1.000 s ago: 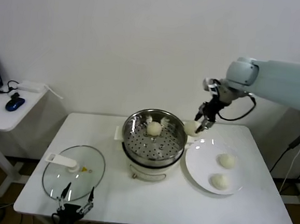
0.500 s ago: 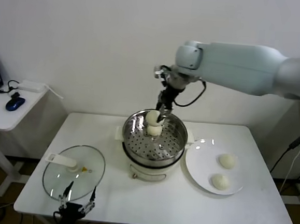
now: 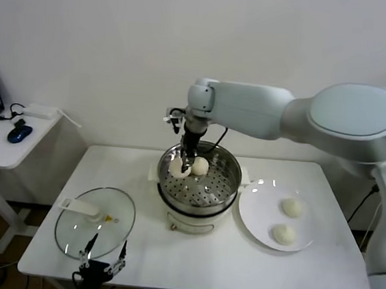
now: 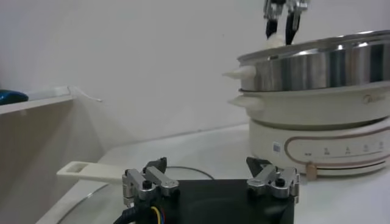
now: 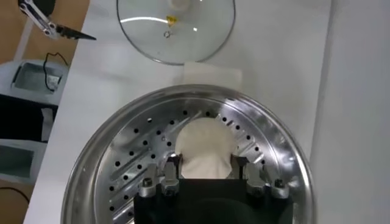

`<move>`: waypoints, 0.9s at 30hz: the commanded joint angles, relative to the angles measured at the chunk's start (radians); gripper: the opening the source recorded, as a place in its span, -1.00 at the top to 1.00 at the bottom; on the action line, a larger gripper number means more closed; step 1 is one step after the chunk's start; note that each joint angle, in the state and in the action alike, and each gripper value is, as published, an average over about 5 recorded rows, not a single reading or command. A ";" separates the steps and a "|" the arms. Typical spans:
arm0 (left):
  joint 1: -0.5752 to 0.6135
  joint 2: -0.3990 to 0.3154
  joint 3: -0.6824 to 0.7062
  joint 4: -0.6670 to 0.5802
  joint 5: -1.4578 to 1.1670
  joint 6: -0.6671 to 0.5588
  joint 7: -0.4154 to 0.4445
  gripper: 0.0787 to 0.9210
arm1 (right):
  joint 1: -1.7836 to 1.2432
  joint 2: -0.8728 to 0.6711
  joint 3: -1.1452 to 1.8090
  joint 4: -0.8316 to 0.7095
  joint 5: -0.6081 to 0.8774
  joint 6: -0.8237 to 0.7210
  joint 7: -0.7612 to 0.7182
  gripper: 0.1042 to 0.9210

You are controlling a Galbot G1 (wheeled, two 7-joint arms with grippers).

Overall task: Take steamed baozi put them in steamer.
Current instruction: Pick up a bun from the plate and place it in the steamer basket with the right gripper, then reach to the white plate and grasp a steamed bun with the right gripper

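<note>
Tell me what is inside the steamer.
Inside the steamer: one baozi resting on the perforated floor, another held by the right gripper. Near-wall floor is hidden.

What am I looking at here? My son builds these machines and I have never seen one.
It is a two-armed robot at a white table. One picture looks down from its head; the other two come from cameras on its wrists. The right claw holds a bun over the steamer, where another bun already sits. Two more buns wait on a white plate. The glass lid lies on the table. The left claw rests open near the lid.
</note>
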 commanded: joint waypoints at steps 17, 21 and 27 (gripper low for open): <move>-0.005 0.000 -0.005 0.012 0.004 -0.003 -0.001 -0.77 | -0.031 -0.033 0.046 -0.009 -0.065 0.014 0.032 -0.61; -0.002 0.003 -0.006 0.009 0.003 -0.001 -0.001 -0.77 | 0.111 -0.113 -0.012 0.042 -0.046 0.082 -0.070 -0.74; 0.005 0.009 -0.007 0.003 0.005 0.003 0.001 -0.77 | 0.295 -0.273 -0.143 0.171 -0.064 0.178 -0.199 -0.76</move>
